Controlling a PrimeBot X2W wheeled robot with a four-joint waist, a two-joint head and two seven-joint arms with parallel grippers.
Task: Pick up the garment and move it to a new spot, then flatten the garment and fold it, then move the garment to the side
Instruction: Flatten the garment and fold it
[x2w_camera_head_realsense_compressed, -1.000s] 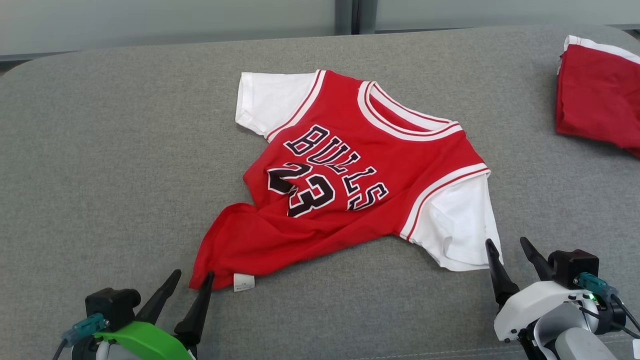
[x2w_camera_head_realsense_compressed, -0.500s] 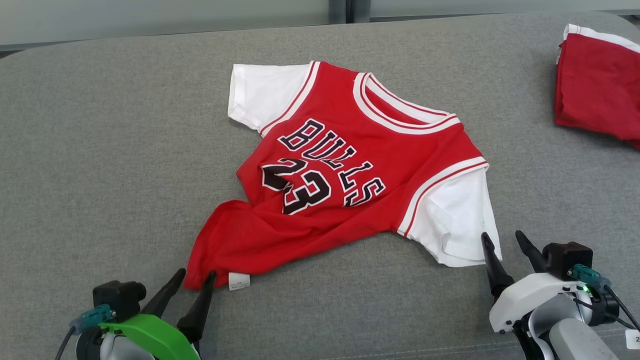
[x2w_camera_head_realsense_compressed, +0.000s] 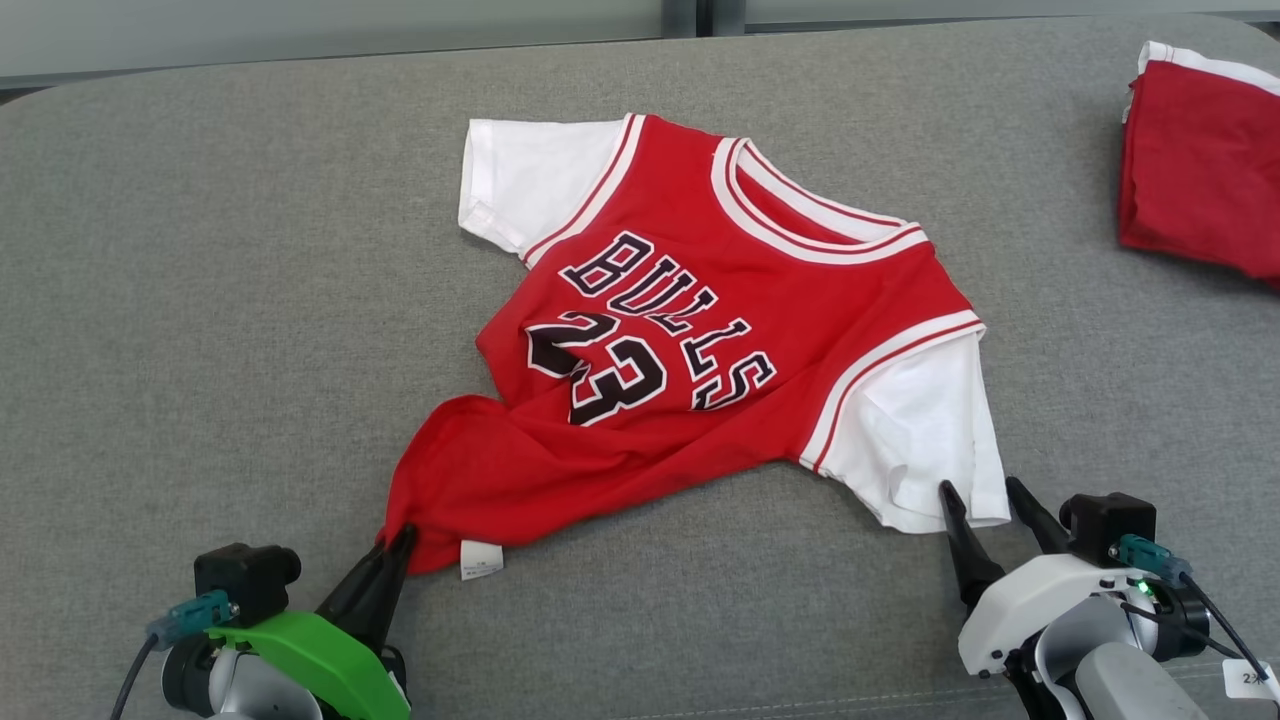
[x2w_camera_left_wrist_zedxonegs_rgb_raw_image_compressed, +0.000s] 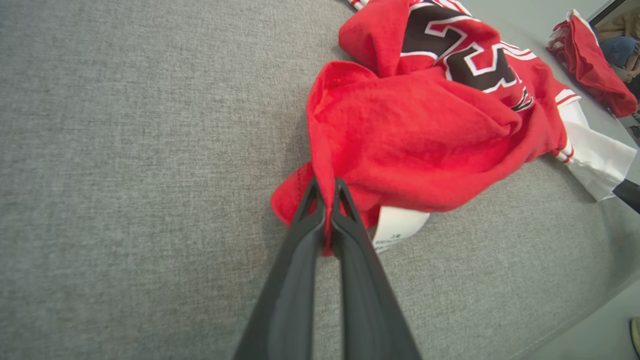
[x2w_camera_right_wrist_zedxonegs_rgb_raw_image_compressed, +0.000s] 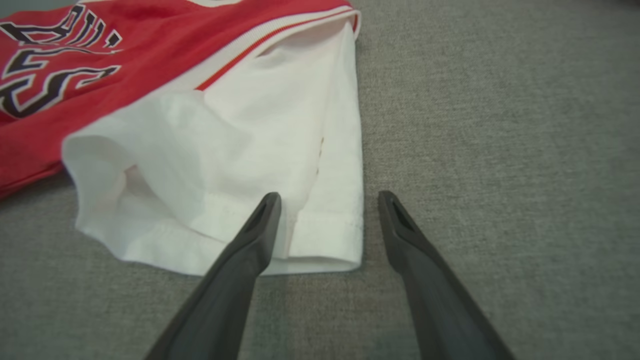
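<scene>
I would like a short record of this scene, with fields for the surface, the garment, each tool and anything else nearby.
surface: grey fabric surface
garment: red jersey, print side up, lower part bunched, not flat
left tool: shut on the jersey's lower red corner, beside the white label
right tool: open at the corner of the white sleeve, one finger over it, the other over bare surface
other: second red garment, far right

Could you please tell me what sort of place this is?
Probably an indoor garment-folding test station: a broad grey fabric-covered surface, a red jersey spread on it, and another red garment set aside at the far right.
</scene>
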